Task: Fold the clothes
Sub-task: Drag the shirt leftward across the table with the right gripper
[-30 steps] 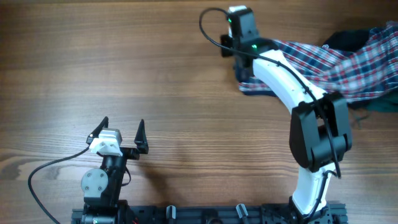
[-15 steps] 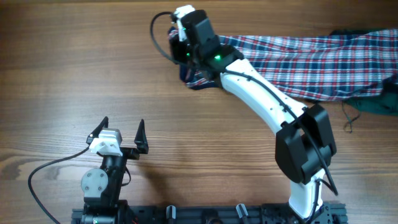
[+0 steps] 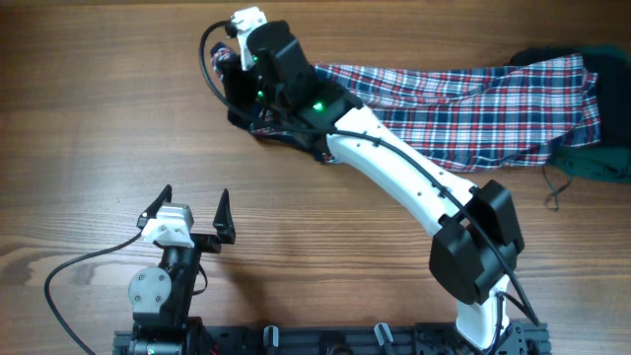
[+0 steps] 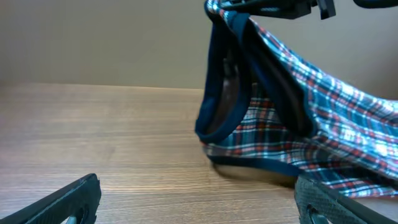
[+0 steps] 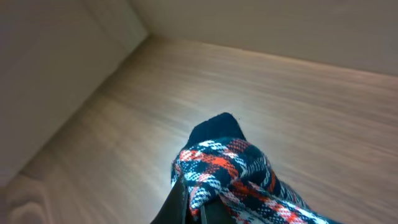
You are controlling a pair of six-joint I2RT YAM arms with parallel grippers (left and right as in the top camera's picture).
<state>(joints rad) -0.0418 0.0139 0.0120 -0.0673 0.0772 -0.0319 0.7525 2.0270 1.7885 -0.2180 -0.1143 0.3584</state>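
On the wooden table (image 3: 99,89), the plaid shirt (image 3: 463,99) lies strung from far right to centre, soft, light and limp, best taken at a hem or corner, I judge; my right gripper (image 5: 189,202) pinches its raised end, my left gripper (image 3: 194,197) sits spread wide, empty.

The shirt (image 3: 473,99) runs right from the right gripper (image 3: 235,87) across the table (image 3: 99,99), its far end on a second garment (image 3: 601,163); the left gripper (image 3: 192,207) sits well apart, nearer the base

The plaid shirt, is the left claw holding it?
No, the left claw stands open and empty, far from the plaid shirt.
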